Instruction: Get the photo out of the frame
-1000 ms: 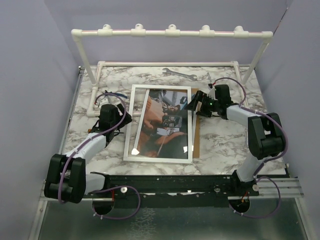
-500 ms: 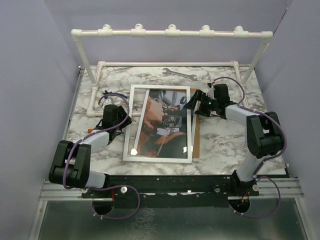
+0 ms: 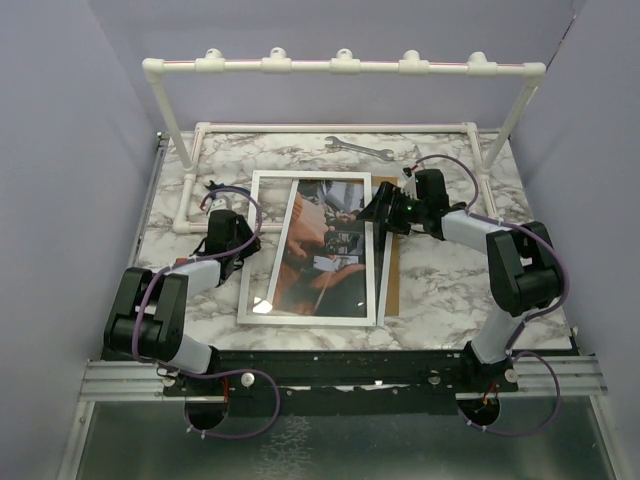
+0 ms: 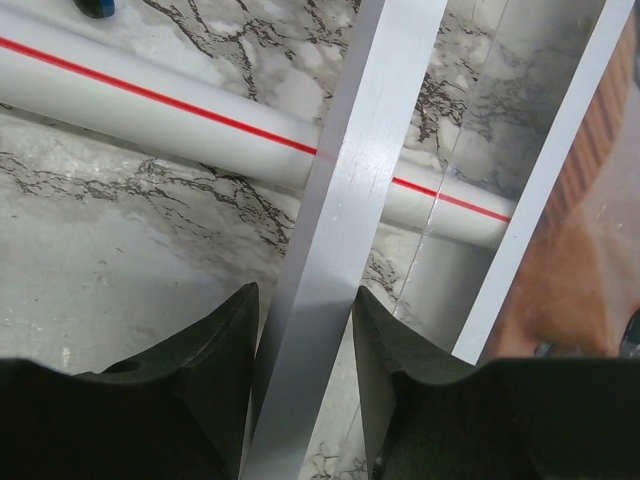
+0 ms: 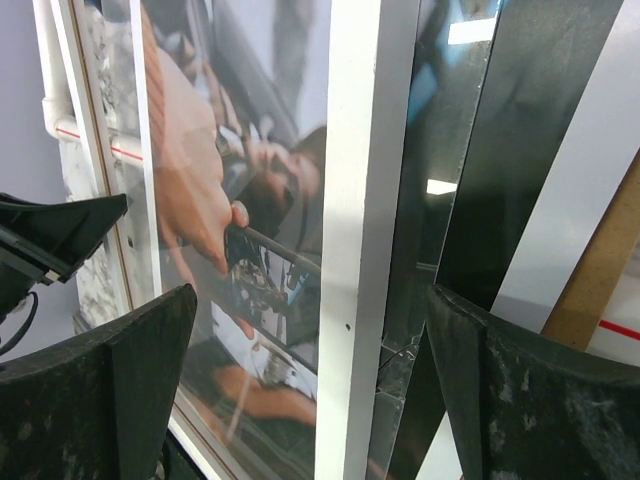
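OK, the frame [image 3: 305, 320] lies glass-up mid desk [image 3: 450, 290], slightly skewed to the desk edge. The photo [image 3: 325, 245] is partly beneath it under the glass, tilted against the white border, its lower end nearer the left side.

At the frame's left border sits the left gripper [image 3: 243, 238]. The left wrist view shows its 2 jaws closing on that white border strip, 1 per side.

At the upper right border is the right gripper [image 3: 380, 212]. Its jaws are spread wide and straddle the white strip, with a clear gap on both sides in the right wrist view.

A brown backing board [image 3: 391, 270] shows along the frame's right side. A wrench [image 3: 358, 148] lies on the desk beyond the frame, apart from it. The white pipe rack [image 3: 340, 65] stands at the far edge.
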Tool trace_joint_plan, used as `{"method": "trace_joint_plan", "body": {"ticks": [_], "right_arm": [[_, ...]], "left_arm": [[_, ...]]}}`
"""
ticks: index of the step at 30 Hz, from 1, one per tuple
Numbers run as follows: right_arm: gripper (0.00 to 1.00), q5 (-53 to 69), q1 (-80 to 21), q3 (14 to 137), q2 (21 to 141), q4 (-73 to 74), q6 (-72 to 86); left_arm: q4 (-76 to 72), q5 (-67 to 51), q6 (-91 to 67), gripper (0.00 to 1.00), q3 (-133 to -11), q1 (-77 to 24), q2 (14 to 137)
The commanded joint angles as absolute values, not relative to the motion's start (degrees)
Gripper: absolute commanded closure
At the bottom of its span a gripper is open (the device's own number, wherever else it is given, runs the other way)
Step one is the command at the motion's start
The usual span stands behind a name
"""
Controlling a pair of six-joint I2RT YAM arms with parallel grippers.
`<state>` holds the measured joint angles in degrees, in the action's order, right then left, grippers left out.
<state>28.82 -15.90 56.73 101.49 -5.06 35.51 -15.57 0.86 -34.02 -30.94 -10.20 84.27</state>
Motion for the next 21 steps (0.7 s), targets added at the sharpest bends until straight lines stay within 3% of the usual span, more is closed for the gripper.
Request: {"method": "trace_joint_plan", "body": {"ticks": [1, 10, 21], "right_arm": [[0.00, 29.2, -17.7, 56.9, 103.8, -4.6, 37.2], [0.00, 30.8, -18.8, 56.7, 104.2, -6.5, 38.8], [0.00, 30.5, -18.9, 56.2, 103.8, -6.4, 38.8]], "left_arm": [[-16.7, -2.9, -32.9, 0.58, -32.4, -10.4, 85.5], [-17.8, -5.0, -32.5, 0.65, -33.5, -10.9, 87.3], [-13.9, -0.5, -31.2, 0.68, -33.9, -11.6, 80.4]]}}
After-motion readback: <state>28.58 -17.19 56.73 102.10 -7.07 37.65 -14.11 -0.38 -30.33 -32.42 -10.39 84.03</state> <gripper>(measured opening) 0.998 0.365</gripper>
